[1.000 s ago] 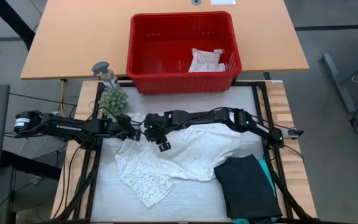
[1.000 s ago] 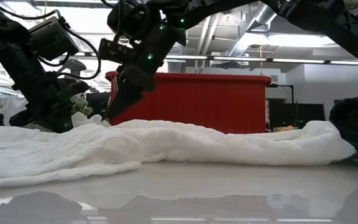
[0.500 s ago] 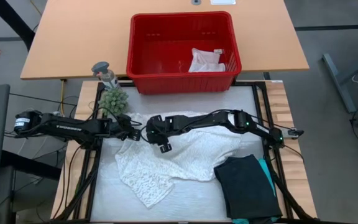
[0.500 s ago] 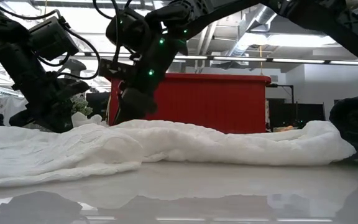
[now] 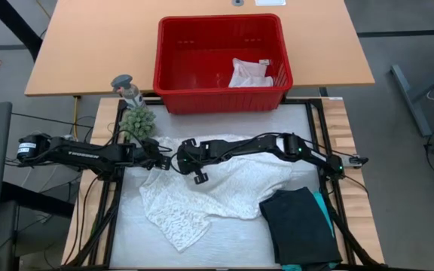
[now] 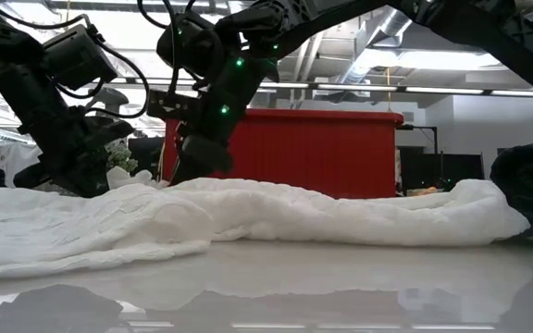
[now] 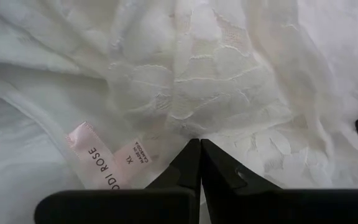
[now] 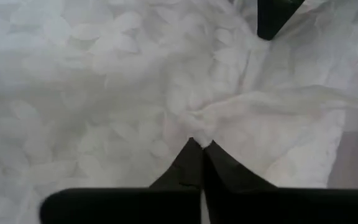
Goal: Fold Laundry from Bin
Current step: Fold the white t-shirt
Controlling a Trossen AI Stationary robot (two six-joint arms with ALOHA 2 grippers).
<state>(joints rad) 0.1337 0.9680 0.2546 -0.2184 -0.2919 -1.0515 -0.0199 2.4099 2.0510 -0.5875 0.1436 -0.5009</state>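
The red slotted bin is sitting on the wooden table beyond the white work mat, and it is holding only one small white cloth, which is lying crumpled against the bin's right-hand wall. In the low view the bin is showing as a red ribbed wall behind the cloth on the mat.

The large white lacy top is lying spread and rumpled across the middle of the mat, one part trailing toward the near left corner. Its lace is showing a leaf-like pattern, and in the left wrist view a pink neck label marked XL is lying face up on the lace top. In the low view it is forming a long low ridge across the mat.

The left gripper is resting at the top's left edge, its fingers pressed together on a pinch of lace. The right gripper is sitting just beside it, reaching in from the right, its fingers closed on a small gathered fold of the same top.

A folded black garment is lying at the mat's near right corner, with a strip of teal garment peeking out along its right side. A small green plant and a grey-headed spray bottle are standing just left of the bin, near the left arm.
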